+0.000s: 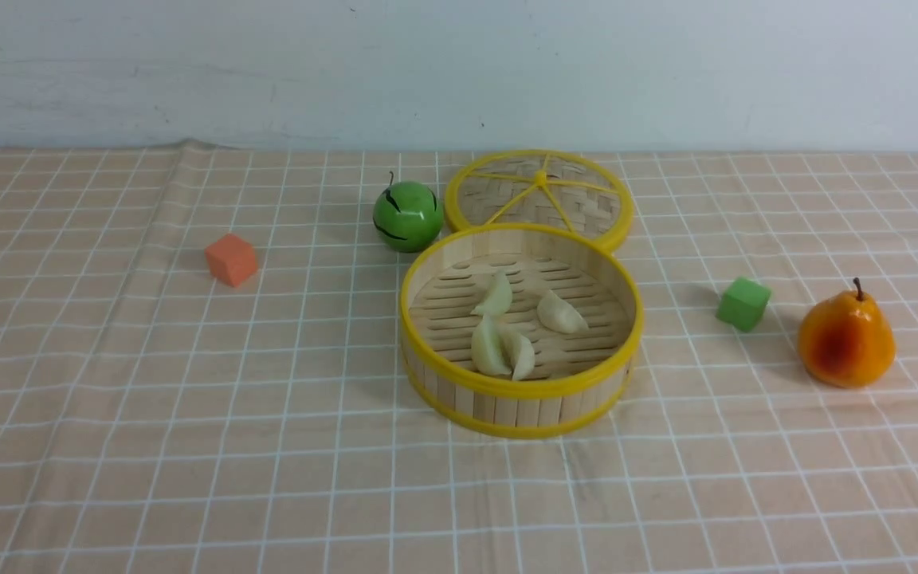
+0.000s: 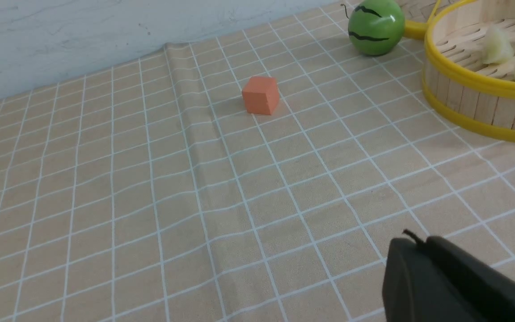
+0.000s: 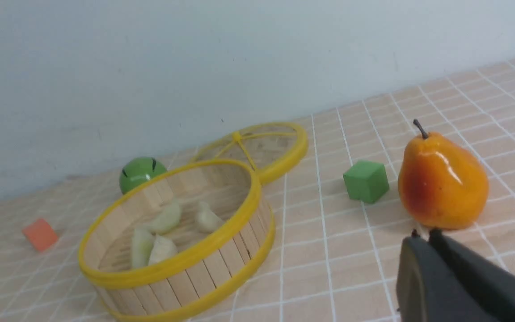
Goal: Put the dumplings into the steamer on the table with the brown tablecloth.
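Front view shows four dumplings [image 1: 507,331] lying inside one round steamer [image 1: 520,396] in the middle of the frame, on the brown tablecloth [image 1: 188,446] over the table [image 1: 825,494]. Also on it are one lid [image 1: 539,197] just behind the steamer, one green ball [image 1: 407,216] to its upper left, one orange cube [image 1: 231,259] at left, one green cube [image 1: 743,304] and one pear [image 1: 846,338] at right, and nothing has words on it. Both wrist views show a black gripper, left gripper [image 2: 416,243] and right gripper [image 3: 423,237], each pressed closed and holding nothing.
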